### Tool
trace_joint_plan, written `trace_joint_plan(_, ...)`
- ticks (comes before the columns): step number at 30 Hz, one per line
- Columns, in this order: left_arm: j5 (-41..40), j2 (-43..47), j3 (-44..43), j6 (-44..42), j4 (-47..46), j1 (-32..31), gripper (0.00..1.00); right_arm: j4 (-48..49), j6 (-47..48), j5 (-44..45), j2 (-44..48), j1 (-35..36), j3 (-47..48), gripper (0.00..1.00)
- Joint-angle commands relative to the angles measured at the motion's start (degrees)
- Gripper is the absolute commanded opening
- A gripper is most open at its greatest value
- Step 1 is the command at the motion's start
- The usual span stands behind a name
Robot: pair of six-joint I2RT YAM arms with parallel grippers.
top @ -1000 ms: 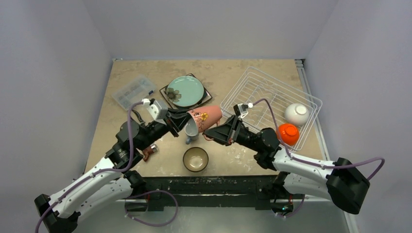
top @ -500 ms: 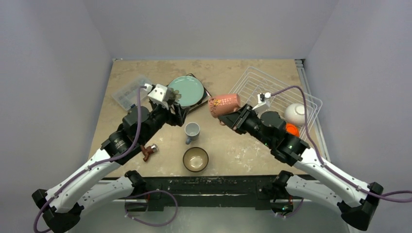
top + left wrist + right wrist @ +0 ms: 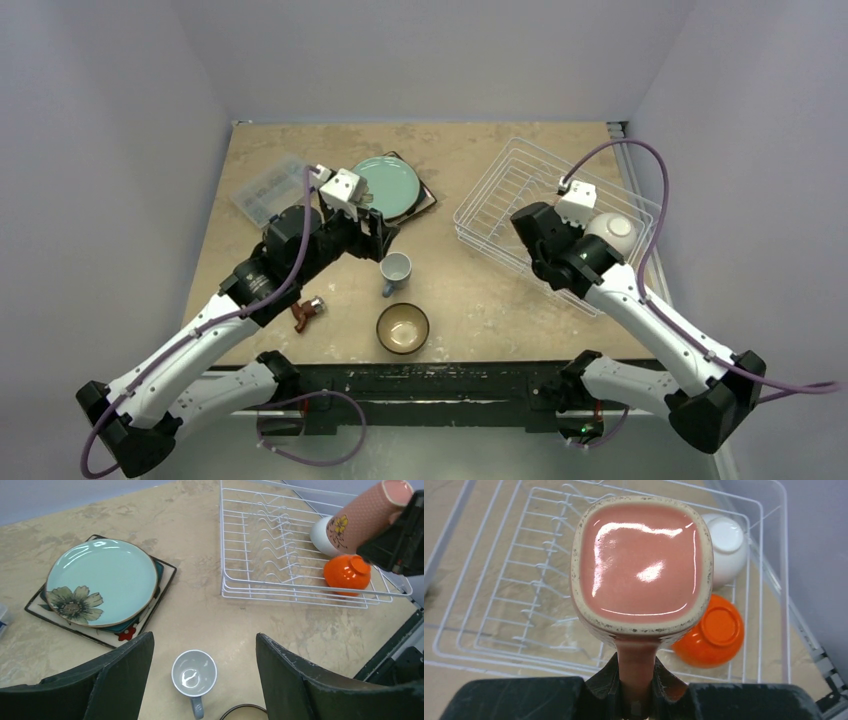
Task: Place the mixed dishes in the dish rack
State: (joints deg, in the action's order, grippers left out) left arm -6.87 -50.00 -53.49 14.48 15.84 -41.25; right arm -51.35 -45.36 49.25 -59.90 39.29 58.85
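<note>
My right gripper [image 3: 636, 669] is shut on the handle of the pink mug [image 3: 644, 560], which hangs mouth-down over the dish rack [image 3: 499, 600]. In the rack's right end sit an upturned orange bowl [image 3: 714, 630] and a white bowl [image 3: 726, 545]. My left gripper [image 3: 204, 642] stands open and empty above the pale blue mug [image 3: 194, 674], which is upright on the table. The teal plate [image 3: 100, 582] rests on the square flower-patterned plate [image 3: 127, 630] at the back left. A dark brown bowl [image 3: 403, 328] sits near the front edge. From above, the right arm hides the pink mug.
A clear compartment box [image 3: 265, 190] lies at the back left. Brown-handled pliers [image 3: 305, 313] lie by the left arm. The rack's upright tines [image 3: 272, 540] fill its left half. The table's right edge [image 3: 660, 270] runs just beyond the rack.
The left gripper opened, let go of the pink mug and drew back toward the plates. The right gripper carried the mug from the table's middle to above the rack.
</note>
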Motion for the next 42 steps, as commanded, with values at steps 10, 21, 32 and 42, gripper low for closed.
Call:
trace_joint_plan(10,10.48,-2.33,-4.6,0.7,0.16,0.85,0.73,32.3,21.44,-3.07,-10.16,-20.14,-4.55,0.0)
trace_joint_plan(21,13.59,-1.78,-5.04,1.77,0.25,2.2,0.74,43.0,21.76,-12.65,-17.73,-28.58,-4.42,0.0)
trace_joint_plan(32,16.36,-2.04,-5.04,3.83,-0.39,4.24,0.73,46.35,23.08,-17.81,-21.91,-32.85,-4.64,0.0)
trace_joint_plan(42,16.81,-2.9,-5.04,4.17,-0.34,4.64,0.73,48.47,23.84,-18.9,-25.48,-35.02,-5.85,0.0)
